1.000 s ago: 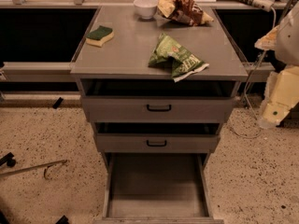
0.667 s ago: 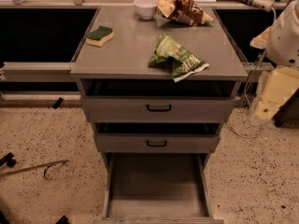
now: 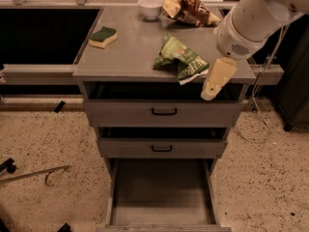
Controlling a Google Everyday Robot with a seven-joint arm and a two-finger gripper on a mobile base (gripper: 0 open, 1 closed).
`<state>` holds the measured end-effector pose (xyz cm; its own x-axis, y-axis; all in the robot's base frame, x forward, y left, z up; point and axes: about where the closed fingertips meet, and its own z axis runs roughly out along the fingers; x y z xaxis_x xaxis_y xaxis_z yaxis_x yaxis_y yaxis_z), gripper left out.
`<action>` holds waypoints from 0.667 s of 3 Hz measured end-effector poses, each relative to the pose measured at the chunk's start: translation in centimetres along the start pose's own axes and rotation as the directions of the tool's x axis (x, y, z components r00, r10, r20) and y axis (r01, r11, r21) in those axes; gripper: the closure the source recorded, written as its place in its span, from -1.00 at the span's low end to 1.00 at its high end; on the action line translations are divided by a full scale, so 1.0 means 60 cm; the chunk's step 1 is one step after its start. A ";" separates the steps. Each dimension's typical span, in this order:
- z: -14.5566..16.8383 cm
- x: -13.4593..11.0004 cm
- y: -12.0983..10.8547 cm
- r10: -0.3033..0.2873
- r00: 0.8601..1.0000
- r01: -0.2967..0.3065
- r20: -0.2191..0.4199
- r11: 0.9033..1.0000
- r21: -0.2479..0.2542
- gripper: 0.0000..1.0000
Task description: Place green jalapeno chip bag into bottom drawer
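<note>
The green jalapeno chip bag [image 3: 178, 57] lies crumpled on the grey cabinet top [image 3: 130, 52], near its front right. The bottom drawer [image 3: 161, 190] is pulled out wide below, and its flat grey floor is bare. My gripper [image 3: 208, 92] hangs pale yellow from the white arm that comes in from the upper right. It is just right of the bag, over the cabinet's front right edge, and holds nothing that I can see.
A green-topped yellow sponge [image 3: 103, 36], a white bowl [image 3: 150, 7] and a brown and yellow snack bag [image 3: 188, 9] lie on the top. Two shallower drawers [image 3: 164, 112] with black handles stand slightly out. A metal rod [image 3: 34, 174] lies on the floor at left, and a cable [image 3: 258, 117] at right.
The arm has swung left from beside the cabinet, and the gripper is now at the front right edge of the top next to the bag. The bag and drawers have not moved.
</note>
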<state>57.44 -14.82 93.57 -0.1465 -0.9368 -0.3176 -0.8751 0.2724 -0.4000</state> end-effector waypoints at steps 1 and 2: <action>-0.001 0.000 0.000 0.000 1.000 0.000 -0.001 1.000 0.000 -1.00; 0.033 -0.032 -0.024 0.026 0.999 -0.028 0.047 0.999 0.027 -1.00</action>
<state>59.89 -13.00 93.07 -0.1479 -0.9181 -0.3677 -0.8578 0.3041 -0.4144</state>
